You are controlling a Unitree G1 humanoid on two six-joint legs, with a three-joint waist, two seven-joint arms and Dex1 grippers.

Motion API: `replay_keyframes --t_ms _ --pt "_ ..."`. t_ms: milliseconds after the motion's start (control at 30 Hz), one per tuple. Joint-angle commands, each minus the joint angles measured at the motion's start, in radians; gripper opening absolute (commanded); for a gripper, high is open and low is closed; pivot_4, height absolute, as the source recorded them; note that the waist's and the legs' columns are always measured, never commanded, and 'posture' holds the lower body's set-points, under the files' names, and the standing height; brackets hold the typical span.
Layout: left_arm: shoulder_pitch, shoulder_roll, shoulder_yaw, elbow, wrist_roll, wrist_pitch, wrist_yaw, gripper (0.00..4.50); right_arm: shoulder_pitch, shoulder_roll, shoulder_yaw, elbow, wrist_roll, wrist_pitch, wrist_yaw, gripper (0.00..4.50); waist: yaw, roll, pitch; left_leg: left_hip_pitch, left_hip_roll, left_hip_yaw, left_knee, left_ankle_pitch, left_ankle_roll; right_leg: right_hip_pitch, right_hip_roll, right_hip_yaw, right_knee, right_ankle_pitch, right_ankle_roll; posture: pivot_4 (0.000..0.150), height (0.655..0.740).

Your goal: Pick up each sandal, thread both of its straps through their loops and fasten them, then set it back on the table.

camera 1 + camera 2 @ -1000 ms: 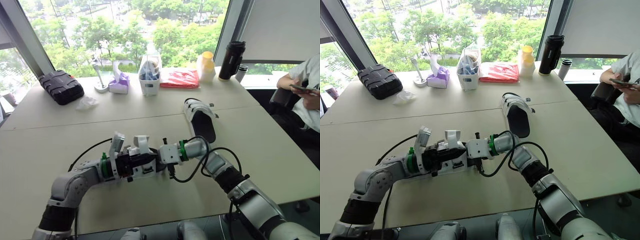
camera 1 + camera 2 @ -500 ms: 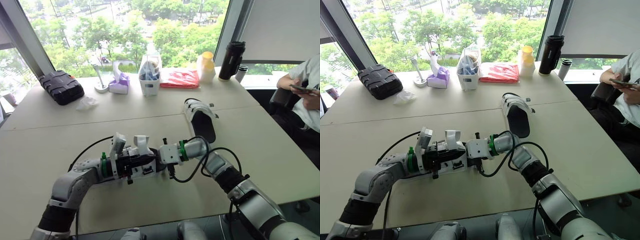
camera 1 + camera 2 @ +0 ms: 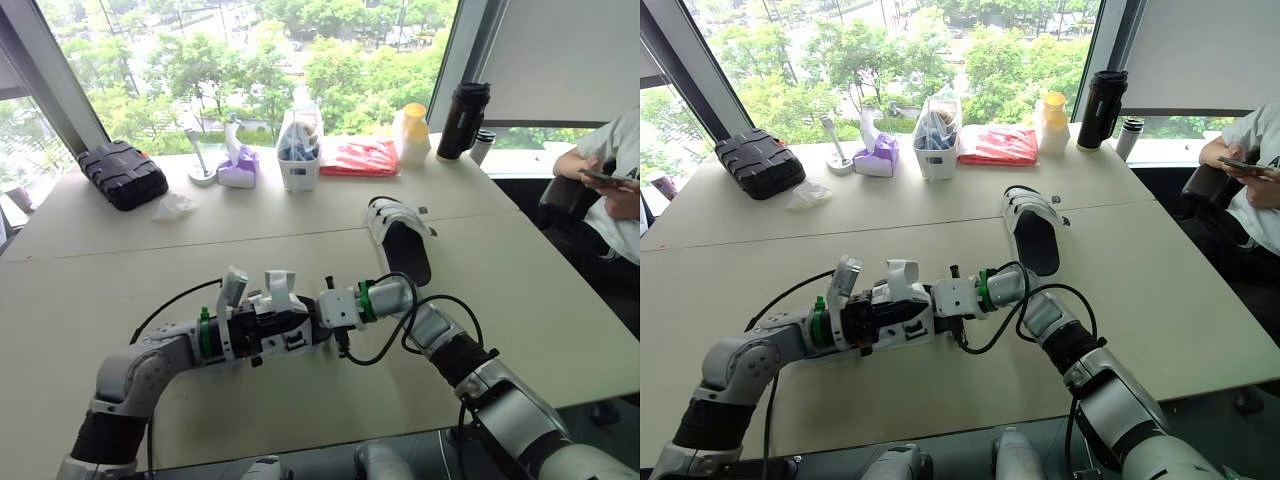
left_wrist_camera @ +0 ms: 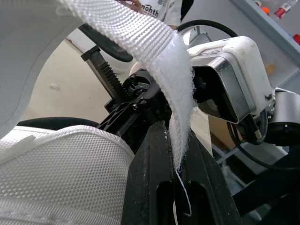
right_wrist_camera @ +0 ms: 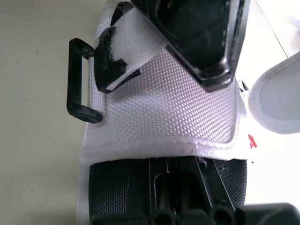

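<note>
The near sandal (image 3: 298, 342) sits toward the front edge of the table (image 3: 120, 260), a little left of its middle. It is caught between the two grippers, which face each other from either end of it. The left gripper (image 4: 174, 151) reaches in from the table's left side. Its two black fingers are pressed together, and the frayed end of a white hook-and-loop strap (image 4: 140, 37) is pinched between them. The strap arches up and over from the sandal's woven white upper.

The right gripper (image 5: 171, 164) comes in from the right side. Its fingers lie tight together along the dark footbed. Their tips are tucked under the edge of the woven flap (image 5: 164, 108), clamping the sandal there. Just beyond that flap, the right wrist view shows the left gripper holding the strap end close above the flap. A black rectangular loop (image 5: 77, 84) sticks out from the flap's side, and the strap is not through it. Another white strap (image 3: 278, 283) curls upright above the sandal.

The second sandal (image 3: 400, 240) lies flat toward the right side of the table, well apart from both grippers.

Along the far edge stand a black case (image 3: 122, 172), a tissue box (image 3: 238, 168), a white caddy (image 3: 298, 160), a red packet (image 3: 358, 157) and a black bottle (image 3: 464, 120). A person (image 3: 610, 185) sits at the table's right edge.
</note>
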State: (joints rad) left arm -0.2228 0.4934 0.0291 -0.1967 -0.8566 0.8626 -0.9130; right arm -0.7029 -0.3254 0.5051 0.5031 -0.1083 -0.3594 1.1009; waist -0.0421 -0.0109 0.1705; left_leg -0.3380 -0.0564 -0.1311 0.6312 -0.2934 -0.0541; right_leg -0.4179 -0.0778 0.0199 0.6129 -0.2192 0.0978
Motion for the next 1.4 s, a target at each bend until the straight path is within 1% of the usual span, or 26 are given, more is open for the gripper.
replay_keyframes --t_ms 33,167,367,633,767,867,900,1000,1067,1200,1400 --pt "0.015 0.014 -0.013 -0.033 -0.036 0.064 -0.001 0.08 0.035 -0.014 0.037 0.046 -0.066 0.033 0.003 0.0 0.0 0.0 0.0 0.0 0.0 0.0 0.0 0.0 0.0 0.0 0.0 0.0 0.0 0.0 0.0 0.15 0.74" --pt "0.021 0.013 -0.024 -0.04 -0.026 0.067 0.006 0.08 0.036 -0.013 0.037 0.044 -0.066 0.033 0.0 0.0 0.0 0.0 0.0 0.0 0.0 0.0 0.0 0.0 0.0 0.0 0.0 0.0 0.0 0.0 0.0 0.15 0.74" --pt "0.024 -0.001 -0.046 -0.043 0.042 -0.007 0.016 0.08 0.035 -0.016 0.036 0.044 -0.065 0.032 0.002 0.0 0.001 0.0 0.0 0.0 0.0 0.0 0.0 0.0 0.0 0.0 0.0 0.0 0.0 0.0 0.0 0.15 0.74" --pt "0.005 -0.013 -0.039 -0.009 0.058 -0.034 0.012 0.08 0.031 -0.015 0.037 0.047 -0.067 0.032 0.003 0.0 0.003 0.0 0.0 0.0 0.0 0.0 0.0 0.0 0.0 0.0 0.0 0.0 0.0 0.0 0.0 0.15 0.74" --pt "-0.009 -0.016 -0.004 0.018 0.044 -0.042 0.014 0.08 0.032 -0.015 0.036 0.047 -0.067 0.032 0.003 0.0 0.004 0.0 0.0 0.0 0.0 0.0 0.0 0.0 0.0 0.0 0.0 0.0 0.0 0.0 0.0 0.15 0.74" --pt "-0.02 -0.008 0.021 0.03 0.034 -0.037 0.016 0.89 0.036 -0.015 0.037 0.045 -0.068 0.032 0.003 0.0 0.003 0.0 0.0 0.0 0.0 0.0 0.001 0.0 0.0 0.001 0.0 0.0 0.0 0.0 0.0 0.15 0.74" --pt "-0.02 -0.009 0.022 0.028 0.043 -0.045 0.021 1.35 0.036 -0.015 0.037 0.045 -0.068 0.033 0.003 0.0 0.002 0.0 0.0 0.0 0.0 0.0 0.001 0.0 0.0 0.001 0.0 0.0 0.0 0.0 0.0 0.15 0.74" --pt "-0.021 -0.011 0.051 0.011 -0.004 -0.009 0.028 2.74 0.033 -0.012 0.038 0.048 -0.069 0.032 0.001 0.0 0.002 0.0 0.0 0.0 0.0 0.0 0.0 0.0 0.0 0.001 0.0 0.0 0.0 0.0 0.0 0.15 0.74" --pt "-0.025 -0.014 0.067 0.015 -0.03 0.007 0.037 2.74 0.031 -0.011 0.038 0.05 -0.07 0.032 0.0 0.0 0.002 0.0 0.0 0.0 0.0 -0.001 0.0 0.0 0.0 0.001 0.0 0.0 0.0 0.0 0.0 0.15 0.74" --pt "-0.03 -0.022 0.076 0.019 -0.037 0.002 0.051 2.74 0.029 -0.01 0.038 0.053 -0.07 0.031 -0.002 0.0 0.001 0.0 0.0 0.0 0.0 -0.001 0.0 0.0 0.0 0.0 0.0 0.0 0.0 0.0 0.0 0.15 0.74" --pt "-0.014 0.018 0.022 0.009 -0.015 0.022 0.009 2.74 0.028 -0.01 0.038 0.053 -0.07 0.032 -0.001 0.0 0.001 0.0 0.0 0.0 0.0 -0.001 0.0 0.0 0.0 0.0 0.0 0.0 0.0 0.0 0.0 0.15 0.74"
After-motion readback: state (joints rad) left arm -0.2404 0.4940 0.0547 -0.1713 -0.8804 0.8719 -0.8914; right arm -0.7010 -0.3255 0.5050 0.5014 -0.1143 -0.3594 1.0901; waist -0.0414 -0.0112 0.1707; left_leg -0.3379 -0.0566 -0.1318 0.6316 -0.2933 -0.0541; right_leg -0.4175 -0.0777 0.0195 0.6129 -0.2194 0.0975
